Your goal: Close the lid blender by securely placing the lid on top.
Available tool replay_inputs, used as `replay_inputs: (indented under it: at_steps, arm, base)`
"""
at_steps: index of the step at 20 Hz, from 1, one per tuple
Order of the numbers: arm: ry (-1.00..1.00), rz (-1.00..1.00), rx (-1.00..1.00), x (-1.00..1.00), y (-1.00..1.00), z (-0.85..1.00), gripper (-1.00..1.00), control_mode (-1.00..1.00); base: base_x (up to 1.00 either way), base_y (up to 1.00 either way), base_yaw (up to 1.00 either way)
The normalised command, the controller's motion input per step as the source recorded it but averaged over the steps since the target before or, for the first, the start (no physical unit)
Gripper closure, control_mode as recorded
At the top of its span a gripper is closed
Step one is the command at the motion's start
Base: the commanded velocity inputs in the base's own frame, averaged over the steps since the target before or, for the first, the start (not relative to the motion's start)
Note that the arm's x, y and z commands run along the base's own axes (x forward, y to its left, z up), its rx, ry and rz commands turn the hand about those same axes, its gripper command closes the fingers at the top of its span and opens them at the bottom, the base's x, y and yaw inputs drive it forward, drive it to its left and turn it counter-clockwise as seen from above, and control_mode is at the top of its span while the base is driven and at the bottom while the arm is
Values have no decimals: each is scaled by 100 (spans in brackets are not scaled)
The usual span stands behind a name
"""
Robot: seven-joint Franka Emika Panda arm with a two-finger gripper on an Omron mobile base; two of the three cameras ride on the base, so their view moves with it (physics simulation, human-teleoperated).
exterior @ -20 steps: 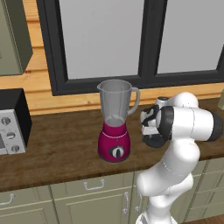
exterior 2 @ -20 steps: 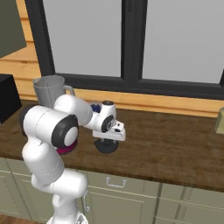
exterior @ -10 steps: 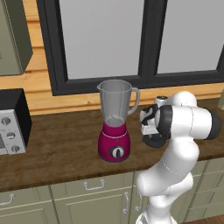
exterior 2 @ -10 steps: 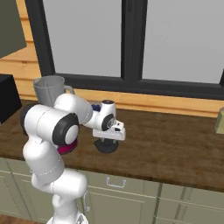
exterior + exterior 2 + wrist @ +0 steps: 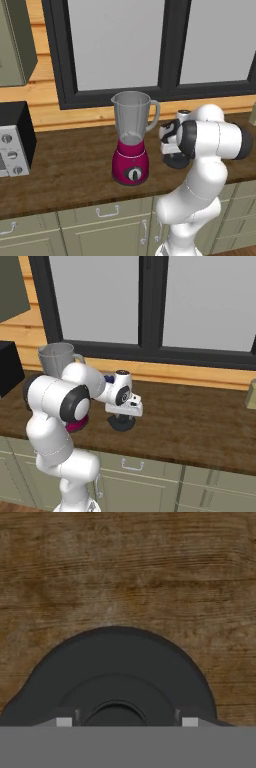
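The black round lid (image 5: 115, 662) lies flat on the wooden counter (image 5: 150, 572), right of the blender (image 5: 131, 145). The blender has a magenta base and a clear grey jar with an uncovered mouth (image 5: 56, 358). My gripper (image 5: 125, 722) points straight down just over the lid (image 5: 176, 161), open, with a fingertip (image 5: 64, 722) on each side of the raised centre knob and not touching it. From the right base view the hand (image 5: 125, 401) stands directly over the lid (image 5: 121, 423).
A black-and-grey microwave (image 5: 12, 140) stands at the counter's left end. A small pale object (image 5: 251, 393) sits at the far right edge. A dark-framed window runs behind the counter, and cabinet fronts (image 5: 105, 230) lie below it.
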Motion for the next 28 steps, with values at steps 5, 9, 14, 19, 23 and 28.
replay_inputs:
  at_steps: [5,9,14,19,23,28]
  arm:
    - [-1,-10,0,-31,41,-40,100,-100]
    - [-1,-10,0,-31,27,-18,100,-100]
    - [0,-9,0,-25,1,12,100,-100]
    - [0,-10,2,-10,-3,63,100,-100]
    - [0,-11,2,0,-5,97,100,-100]
    - [-1,-6,0,-15,-7,99,100,-100]
  base:
    - [0,0,0]
    - [0,0,0]
    - [0,0,0]
    - [0,0,0]
    - [0,0,0]
    - [0,0,0]
